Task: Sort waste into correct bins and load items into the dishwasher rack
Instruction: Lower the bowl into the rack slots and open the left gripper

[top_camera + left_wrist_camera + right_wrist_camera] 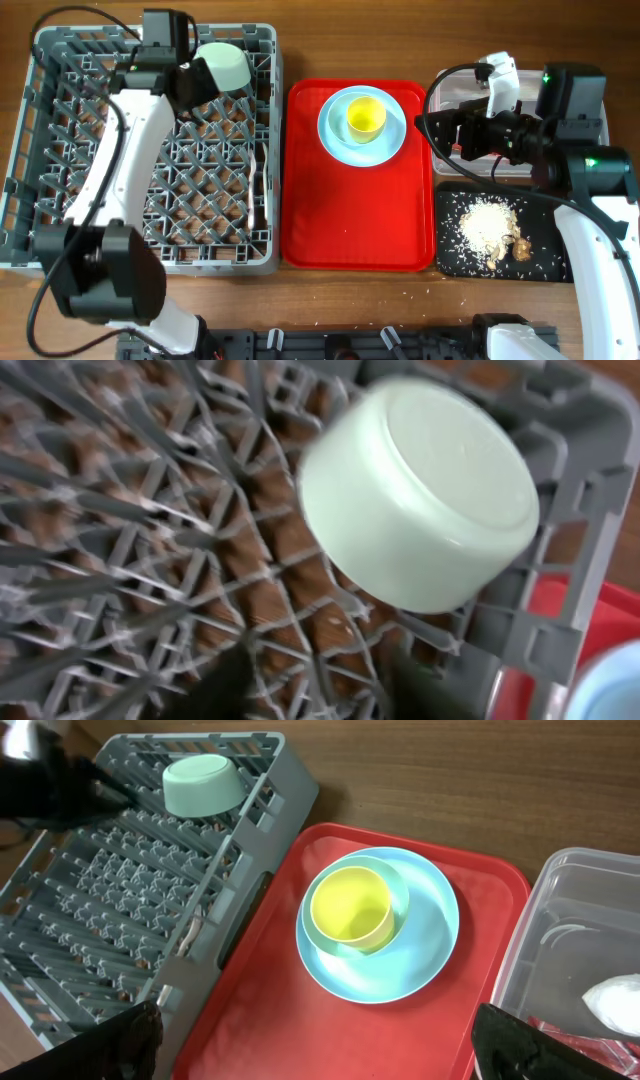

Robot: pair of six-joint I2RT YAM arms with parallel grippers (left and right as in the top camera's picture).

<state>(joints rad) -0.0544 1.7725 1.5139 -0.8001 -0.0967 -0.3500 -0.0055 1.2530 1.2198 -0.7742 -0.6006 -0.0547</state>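
As the bowl (420,500) sits racked, left end effector (322,685) spread, empty, right end effector (325,1038) wide, empty.

Your grey rack (60,150) holds one pale green bowl (225,65), base up and tilted, in its far right corner. Right of the rack, the blue plate (395,145) lies flat and carries the upright yellow cup (365,117). Farther right of the rack you have the clear tub (440,95) and the black tray (455,255), which is strewn with rice scraps (488,225).

Robot test bench staged as kitchen cleanup: wooden table (350,30), cabled left arm (130,150), right arm (600,240); grey dishwasher rack (220,200) left of red tray (350,220), clear tub (450,100), black tray (450,255) right.
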